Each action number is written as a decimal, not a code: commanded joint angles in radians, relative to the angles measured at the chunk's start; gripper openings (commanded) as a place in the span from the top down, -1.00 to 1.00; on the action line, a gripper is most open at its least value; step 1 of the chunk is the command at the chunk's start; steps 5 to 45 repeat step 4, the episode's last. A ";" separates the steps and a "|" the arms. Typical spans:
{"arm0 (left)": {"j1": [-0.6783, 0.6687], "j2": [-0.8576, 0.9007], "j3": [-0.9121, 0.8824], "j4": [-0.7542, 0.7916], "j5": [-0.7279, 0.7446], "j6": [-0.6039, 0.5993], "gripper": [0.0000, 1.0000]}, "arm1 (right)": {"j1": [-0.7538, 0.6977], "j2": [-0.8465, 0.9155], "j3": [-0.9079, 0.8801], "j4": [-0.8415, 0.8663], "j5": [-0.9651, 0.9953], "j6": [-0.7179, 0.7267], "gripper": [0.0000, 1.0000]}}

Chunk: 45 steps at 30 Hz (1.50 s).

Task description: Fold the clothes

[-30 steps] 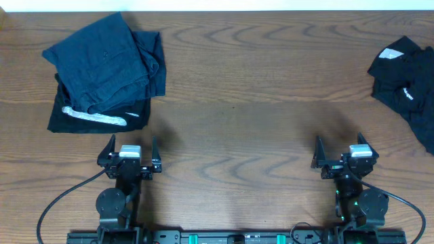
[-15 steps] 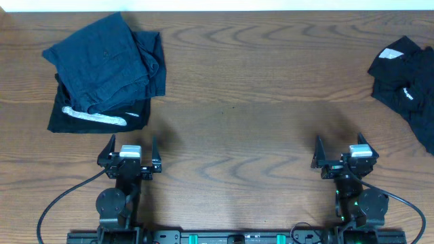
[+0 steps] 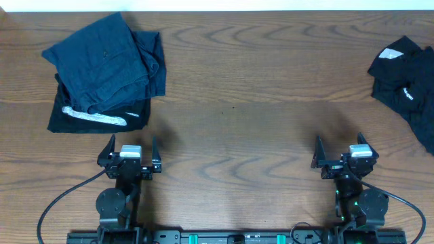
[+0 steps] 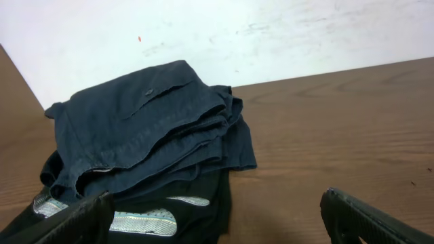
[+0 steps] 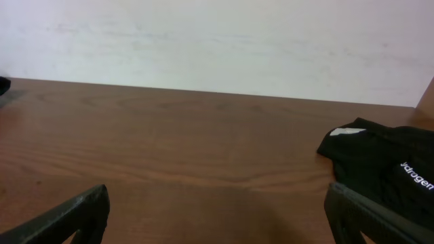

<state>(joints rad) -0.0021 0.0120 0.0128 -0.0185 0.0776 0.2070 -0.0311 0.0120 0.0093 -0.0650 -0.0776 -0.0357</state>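
A brown wood-grain table [image 3: 237, 102] fills the overhead frame; at upper left a black garment [image 3: 57, 123] with white marks lies flat on it, under a pile of navy clothes [image 3: 102, 61]; at far upper right, black clothes [image 3: 397, 74] with white lettering lie crumpled, running off the frame's right edge.

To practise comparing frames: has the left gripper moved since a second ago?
No. The left gripper keeps its place against the table grain, jaws open.

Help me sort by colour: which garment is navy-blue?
The folded garment on top of the left pile. It is navy-blue, while the one under it, with a white stripe, and the crumpled one at the far right are black.
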 commanded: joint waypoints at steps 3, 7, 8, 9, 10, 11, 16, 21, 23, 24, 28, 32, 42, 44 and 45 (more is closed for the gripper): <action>-0.004 -0.011 -0.009 -0.045 0.011 0.006 -0.96 | -0.014 -0.007 -0.004 -0.003 0.003 0.013 -0.98; -0.004 -0.011 -0.009 -0.045 0.011 0.006 -0.96 | -0.014 -0.007 -0.004 -0.003 0.003 0.013 -0.99; -0.004 -0.011 -0.009 -0.045 0.011 0.006 -0.96 | -0.014 -0.007 -0.004 -0.003 0.003 0.013 -0.99; -0.004 -0.011 -0.009 -0.045 0.011 0.006 -0.96 | -0.014 -0.007 -0.004 -0.003 0.003 0.013 -0.99; -0.004 -0.011 -0.009 -0.045 0.011 0.006 -0.96 | -0.014 -0.007 -0.004 -0.003 0.003 0.013 -0.99; -0.004 -0.011 -0.009 -0.045 0.011 0.006 -0.96 | -0.014 -0.007 -0.004 -0.003 0.003 0.013 -0.99; -0.004 -0.011 -0.009 -0.045 0.011 0.006 -0.96 | -0.014 -0.007 -0.004 -0.003 0.003 0.013 -0.99; -0.004 -0.011 -0.009 -0.045 0.011 0.006 -0.96 | -0.014 -0.007 -0.004 -0.003 0.003 0.013 -0.99; -0.004 -0.011 -0.009 -0.045 0.011 0.006 -0.96 | -0.014 -0.007 -0.004 -0.003 0.003 0.013 -0.99; -0.004 -0.011 -0.009 -0.045 0.011 0.006 -0.96 | -0.014 -0.007 -0.004 -0.003 0.003 0.013 -0.99; -0.004 -0.011 -0.009 -0.045 0.011 0.006 -0.96 | -0.014 -0.007 -0.004 -0.003 0.003 0.013 -0.99; -0.004 -0.011 -0.009 -0.045 0.011 0.006 -0.96 | -0.014 -0.007 -0.004 -0.003 0.003 0.013 -0.99; -0.004 -0.011 -0.009 -0.045 0.011 0.006 -0.96 | -0.014 -0.007 -0.004 -0.003 0.003 0.013 -0.99; -0.004 -0.011 -0.009 -0.045 0.011 0.006 -0.96 | -0.014 -0.007 -0.004 -0.003 0.003 0.013 -0.99; -0.004 -0.011 -0.009 -0.045 0.011 0.006 -0.96 | -0.014 -0.007 -0.004 -0.003 0.003 0.013 -0.99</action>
